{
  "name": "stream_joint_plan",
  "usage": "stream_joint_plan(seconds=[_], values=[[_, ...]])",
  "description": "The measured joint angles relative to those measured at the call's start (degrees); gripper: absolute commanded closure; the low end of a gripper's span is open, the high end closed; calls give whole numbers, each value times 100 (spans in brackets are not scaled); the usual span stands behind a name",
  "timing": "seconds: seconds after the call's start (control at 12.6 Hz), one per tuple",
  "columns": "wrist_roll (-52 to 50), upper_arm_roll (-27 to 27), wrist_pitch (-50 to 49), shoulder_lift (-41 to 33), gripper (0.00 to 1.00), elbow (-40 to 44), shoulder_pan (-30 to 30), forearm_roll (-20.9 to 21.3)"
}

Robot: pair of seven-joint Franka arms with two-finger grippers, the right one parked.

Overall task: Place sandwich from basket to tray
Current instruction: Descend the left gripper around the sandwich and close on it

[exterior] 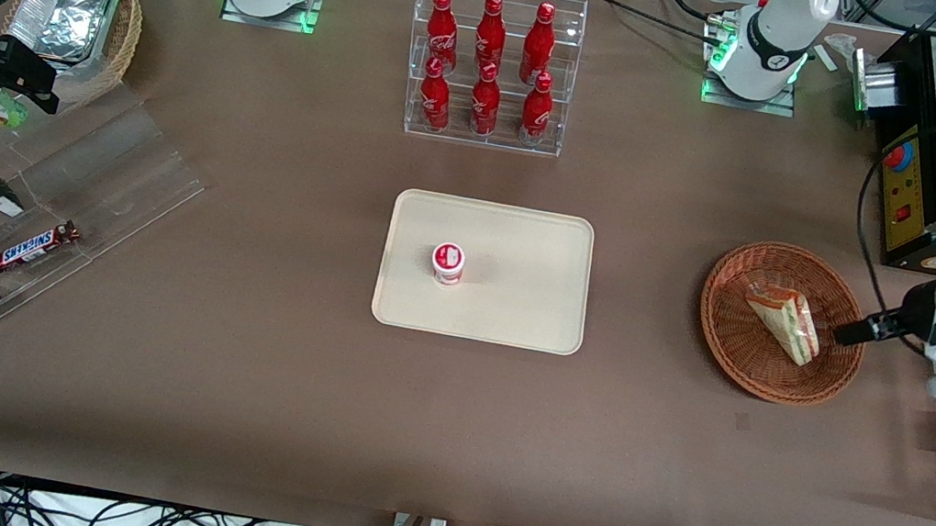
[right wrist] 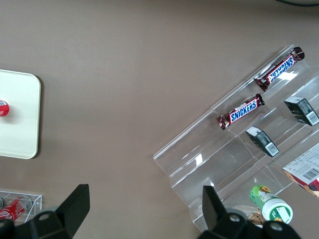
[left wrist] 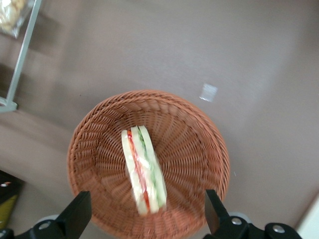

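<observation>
Front view: the basket [exterior: 784, 322] sits on the brown table [exterior: 247, 378] toward the working arm's end, well apart from the tray [exterior: 526, 244], which lies at the table's middle. The sandwich [exterior: 784, 321] lies inside the basket, wrapped, with its layered edge turned upward. The gripper [exterior: 853, 332] hangs at the basket's rim on the working arm's side, above the weave and clear of the sandwich; one dark fingertip shows over the rim. A small red-and-white cup [exterior: 448, 262] stands upright on the tray. Farther from the camera than the tray stands a clear bottle rack [exterior: 492, 67] holding six red bottles. Toward the parked arm's end lie two Snickers bars [exterior: 36, 246] on a clear stepped display. Left wrist view: the gripper [left wrist: 149, 216] is spread wide, its two fingers [left wrist: 75, 213] set apart on either side of the basket [left wrist: 199, 144], neither touching the sandwich [left wrist: 143, 169]. The sandwich rests on the basket's floor, white bread outside, red and green filling visible along the edge. Nothing is held between the fingers. Right wrist view: a corner of the tray [right wrist: 20, 119] shows, with the cup [right wrist: 3, 108] at the picture's edge, and the Snickers bars [right wrist: 240, 111] on the display.
</observation>
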Motion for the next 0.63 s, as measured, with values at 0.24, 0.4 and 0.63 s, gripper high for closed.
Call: stream_joint_plan(seconds=[0.24,0.4,0.63], values=[[-1279,-6,823,281,0,-486,-5,296],[-1818,-7,1181,286,0,-833,-5,542],[-2355,-7,1836,276,0,-1390,-5,743]])
